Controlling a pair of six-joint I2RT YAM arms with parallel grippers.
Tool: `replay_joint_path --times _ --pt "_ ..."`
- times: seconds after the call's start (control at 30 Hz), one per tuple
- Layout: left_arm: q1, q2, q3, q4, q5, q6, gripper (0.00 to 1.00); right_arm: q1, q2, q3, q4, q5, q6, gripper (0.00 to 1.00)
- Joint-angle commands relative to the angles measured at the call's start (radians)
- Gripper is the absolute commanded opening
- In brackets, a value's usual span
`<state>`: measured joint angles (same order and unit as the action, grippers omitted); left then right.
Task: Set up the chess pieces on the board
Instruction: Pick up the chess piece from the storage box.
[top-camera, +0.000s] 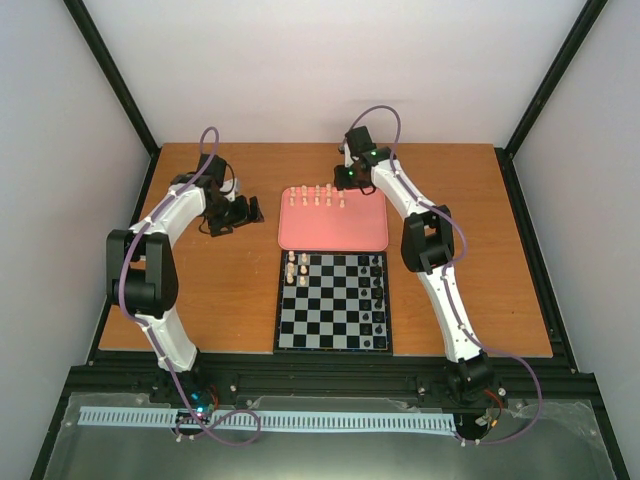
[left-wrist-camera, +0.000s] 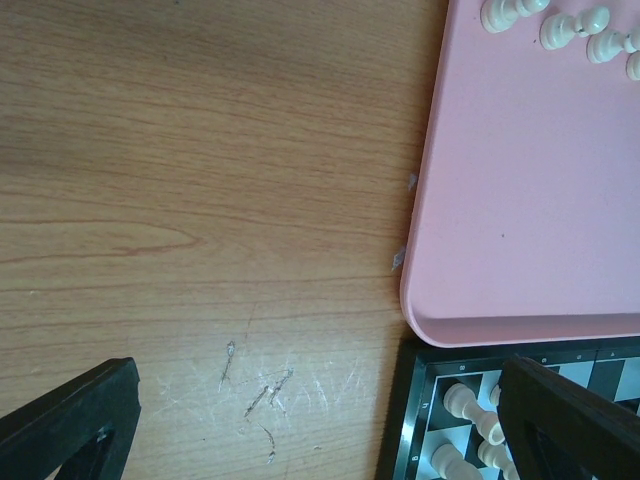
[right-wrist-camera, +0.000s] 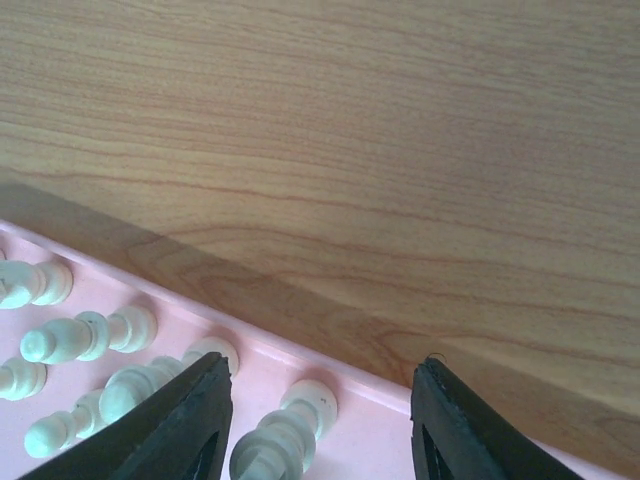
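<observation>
Right pincer (right-wrist-camera: 320, 368) hovered half open, empty, over a cream piece (right-wrist-camera: 288, 428) on the pink tray (right-wrist-camera: 375, 440); left pincer (left-wrist-camera: 318, 375) hung wide open, empty, above the table (left-wrist-camera: 200, 150).

No text, label, brand or number can be read in any view. The board (left-wrist-camera: 405, 435) has a few small pale marks along its dark border, just beside the edge of the pink tray (left-wrist-camera: 520, 200), but they are too small and blurred to make out
</observation>
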<state>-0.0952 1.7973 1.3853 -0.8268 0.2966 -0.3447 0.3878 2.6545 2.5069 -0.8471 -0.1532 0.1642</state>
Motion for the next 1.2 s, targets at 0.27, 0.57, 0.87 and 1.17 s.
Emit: replay_joint_path --times 0.27,0.57,0.87,1.17 --pt "0.008 0.020 0.043 0.005 0.013 0.008 1.00 0.002 0.042 0.043 0.017 -0.009 0.004 0.46" --pt "0.008 0.020 0.043 0.003 0.007 0.011 1.00 0.002 0.045 0.045 0.022 -0.014 0.003 0.38" --pt "0.009 0.024 0.046 0.002 0.007 0.009 1.00 0.002 0.009 0.044 0.013 0.014 -0.004 0.16" --pt "0.008 0.019 0.059 -0.016 -0.008 0.009 1.00 0.040 -0.219 -0.005 0.003 0.057 -0.039 0.14"
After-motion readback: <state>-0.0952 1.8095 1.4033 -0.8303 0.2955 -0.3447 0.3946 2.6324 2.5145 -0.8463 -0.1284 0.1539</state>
